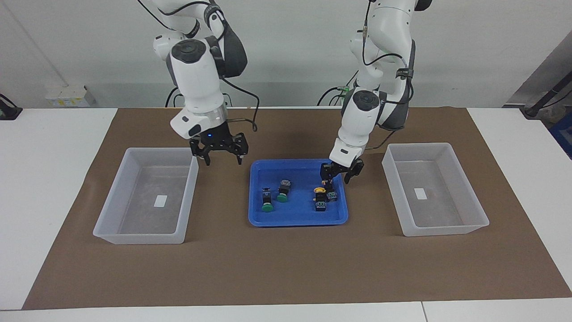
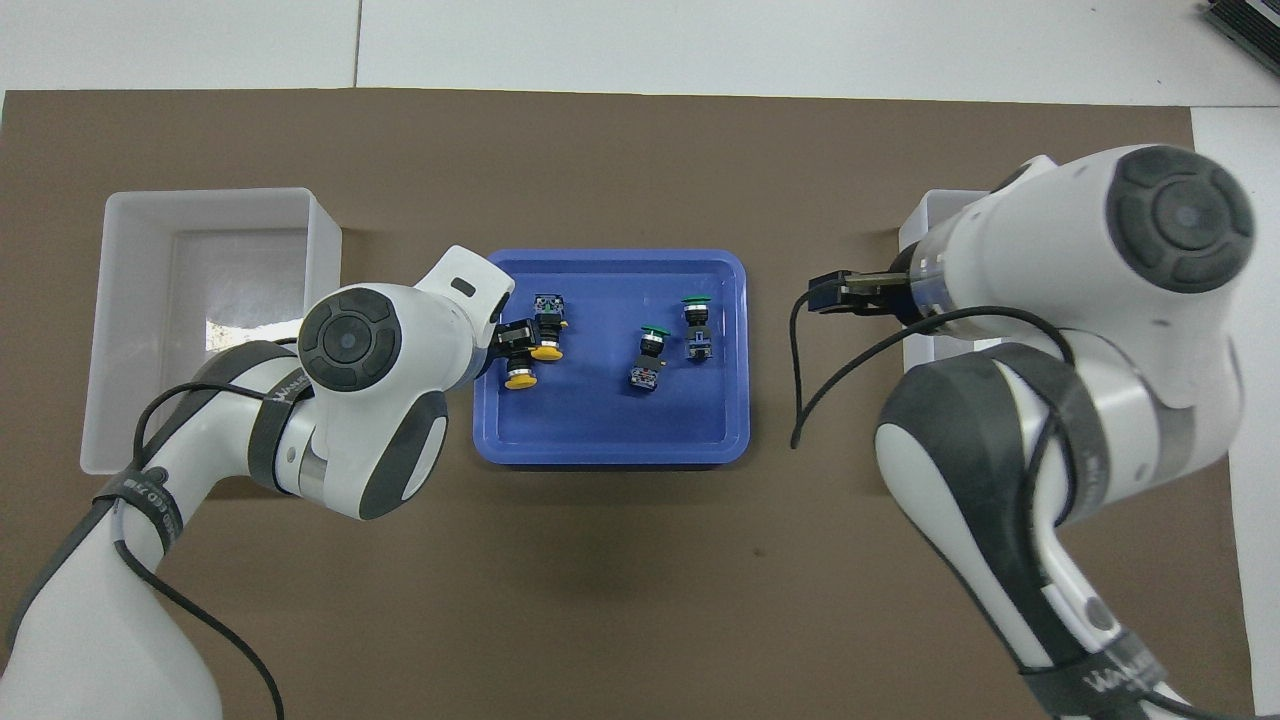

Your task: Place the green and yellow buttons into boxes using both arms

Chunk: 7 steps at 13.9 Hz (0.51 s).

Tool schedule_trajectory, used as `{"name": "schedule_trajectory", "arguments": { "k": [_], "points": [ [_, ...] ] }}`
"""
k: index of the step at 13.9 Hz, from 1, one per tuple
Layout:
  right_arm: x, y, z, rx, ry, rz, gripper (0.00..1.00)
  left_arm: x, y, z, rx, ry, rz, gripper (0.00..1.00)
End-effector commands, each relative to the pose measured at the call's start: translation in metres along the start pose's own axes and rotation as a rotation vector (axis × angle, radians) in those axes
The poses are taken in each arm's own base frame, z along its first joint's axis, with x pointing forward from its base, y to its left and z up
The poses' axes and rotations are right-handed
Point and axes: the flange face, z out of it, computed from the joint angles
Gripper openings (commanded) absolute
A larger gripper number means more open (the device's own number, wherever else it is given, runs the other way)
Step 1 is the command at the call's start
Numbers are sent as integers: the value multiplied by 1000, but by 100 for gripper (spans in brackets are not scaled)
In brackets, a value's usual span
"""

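Four buttons lie in a blue tray [image 1: 295, 221] mid-table. Two green buttons [image 1: 267, 200] [image 1: 283, 190] lie toward the right arm's end, two yellow buttons [image 1: 320, 197] [image 1: 331, 193] toward the left arm's end. In the overhead view the green ones [image 2: 650, 356] [image 2: 697, 326] and the yellow ones [image 2: 520, 372] [image 2: 547, 338] also show. My left gripper [image 1: 336, 175] is open just above the yellow buttons, partly covering one [image 2: 508, 338]. My right gripper [image 1: 222, 156] is open and empty over the mat between the tray and its box [image 1: 138, 236]. The second box [image 1: 447, 229] is empty.
A brown mat [image 1: 286, 268] covers the table under the tray [image 2: 610, 455] and both boxes [image 2: 205, 197] [image 2: 925, 215]. In the overhead view the right arm hides most of its box. Its gripper tip [image 2: 822, 293] shows beside the tray.
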Motion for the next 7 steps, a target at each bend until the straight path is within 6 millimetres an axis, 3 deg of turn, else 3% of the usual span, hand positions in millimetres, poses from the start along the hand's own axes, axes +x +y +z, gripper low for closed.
{"name": "schedule_trajectory", "arguments": {
  "k": [1,3,7],
  "points": [
    [3,-20,31,-11,26,11,100,-11,4,13,8,-1,-12,74],
    [-1,-39,62,-4,27,-15,100,-12,3,15,8,-1,-21,74],
    [-12,-55,91,-7,20,-40,100,-20,14,31,-9,16,-16,72]
  ]
}}
